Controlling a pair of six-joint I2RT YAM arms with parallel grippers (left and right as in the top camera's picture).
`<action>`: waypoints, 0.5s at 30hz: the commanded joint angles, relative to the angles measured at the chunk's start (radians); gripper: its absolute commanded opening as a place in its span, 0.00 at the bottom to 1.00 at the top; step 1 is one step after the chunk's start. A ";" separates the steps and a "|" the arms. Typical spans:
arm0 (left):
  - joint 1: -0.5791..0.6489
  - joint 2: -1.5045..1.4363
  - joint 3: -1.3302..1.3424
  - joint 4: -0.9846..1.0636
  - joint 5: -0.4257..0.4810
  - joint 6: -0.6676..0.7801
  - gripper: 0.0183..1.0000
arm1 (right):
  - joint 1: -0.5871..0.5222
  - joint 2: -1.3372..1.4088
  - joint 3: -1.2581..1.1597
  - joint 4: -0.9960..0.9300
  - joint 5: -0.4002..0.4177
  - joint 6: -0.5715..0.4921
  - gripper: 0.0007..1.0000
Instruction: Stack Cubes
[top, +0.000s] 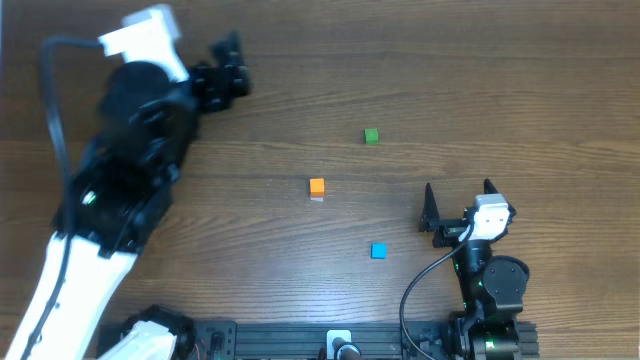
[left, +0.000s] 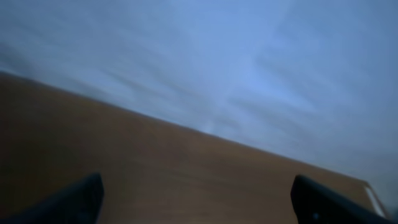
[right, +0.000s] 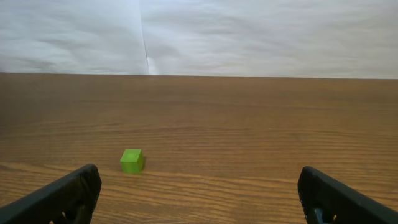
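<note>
Cube (right: 132, 160), green, beyond right tool (right: 199, 180)

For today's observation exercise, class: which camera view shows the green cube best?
The right wrist view: the green cube sits near, its top and sides distinct. The top view gives it as a small square apart from the orange cube. The left wrist view faces table and wall.

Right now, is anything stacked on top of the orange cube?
Nothing: the orange cube has a bare top. The green cube and blue cube sit apart from it on the table. Its underside is hidden.
</note>
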 joint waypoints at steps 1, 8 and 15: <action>0.143 -0.201 -0.308 0.267 0.179 0.248 1.00 | -0.006 -0.005 -0.005 -0.002 -0.011 -0.005 0.99; 0.314 -0.562 -0.785 0.514 0.299 0.248 1.00 | -0.006 -0.005 -0.005 -0.002 -0.011 -0.005 0.99; 0.436 -0.888 -1.110 0.541 0.349 0.303 0.99 | -0.006 -0.005 -0.005 -0.002 -0.011 -0.005 0.99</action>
